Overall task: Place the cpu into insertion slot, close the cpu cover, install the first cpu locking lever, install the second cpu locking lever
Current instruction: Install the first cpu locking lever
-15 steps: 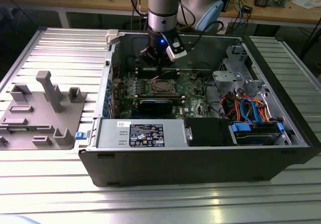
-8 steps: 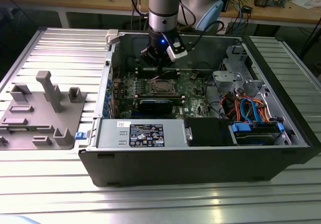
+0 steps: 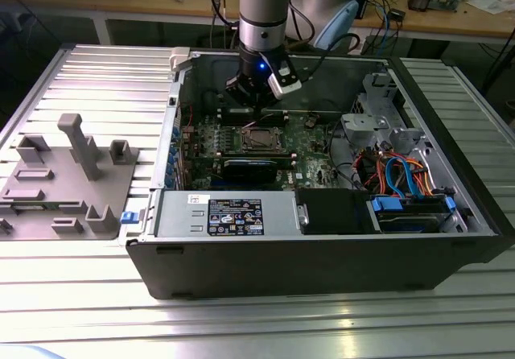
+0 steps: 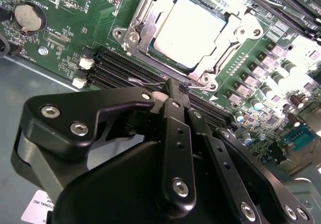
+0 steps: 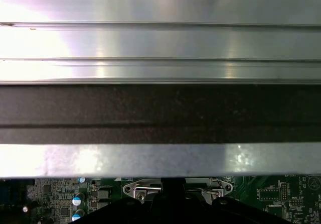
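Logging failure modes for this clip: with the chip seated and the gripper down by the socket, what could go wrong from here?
1. The fingers are shut beside a thin wire lever at the socket's edge; it looks easy to slip off or bend.
2. The cpu sits under the cpu cover; a sideways push could strain the frame.
3. The gripper works deep inside the computer case, near the memory slots, so a scrape seems possible.

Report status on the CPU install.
Gripper shut on a thin wire lever beside the socket. CPU seated, cover down. Nothing blocking.
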You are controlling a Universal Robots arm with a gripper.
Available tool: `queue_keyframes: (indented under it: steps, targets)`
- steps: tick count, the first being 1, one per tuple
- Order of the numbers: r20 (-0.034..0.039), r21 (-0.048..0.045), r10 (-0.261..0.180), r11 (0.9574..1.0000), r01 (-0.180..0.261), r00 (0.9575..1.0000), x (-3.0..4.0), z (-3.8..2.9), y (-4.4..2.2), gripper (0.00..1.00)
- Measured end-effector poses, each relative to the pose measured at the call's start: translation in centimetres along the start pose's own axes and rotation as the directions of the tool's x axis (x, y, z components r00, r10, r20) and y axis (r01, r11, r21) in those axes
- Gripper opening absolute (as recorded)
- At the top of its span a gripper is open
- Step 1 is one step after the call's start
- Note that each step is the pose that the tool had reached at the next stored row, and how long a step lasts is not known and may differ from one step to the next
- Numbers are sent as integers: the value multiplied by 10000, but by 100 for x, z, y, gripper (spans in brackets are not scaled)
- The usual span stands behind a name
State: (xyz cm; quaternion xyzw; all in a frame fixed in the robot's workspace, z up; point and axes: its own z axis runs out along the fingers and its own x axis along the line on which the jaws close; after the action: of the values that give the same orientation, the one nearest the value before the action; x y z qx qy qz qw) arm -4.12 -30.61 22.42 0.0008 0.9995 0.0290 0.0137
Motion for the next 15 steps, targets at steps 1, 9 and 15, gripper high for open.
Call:
queue_keyframes:
  steps: [1, 9, 15]
  targets:
    - [0, 0, 2, 10000, -2, 10000, -1, 0, 0, 11]
    - [0, 1, 1, 10000, -1, 10000, -54, 1, 0, 11]
    - [0, 1, 1, 10000, -1, 10000, -101, 3, 0, 11]
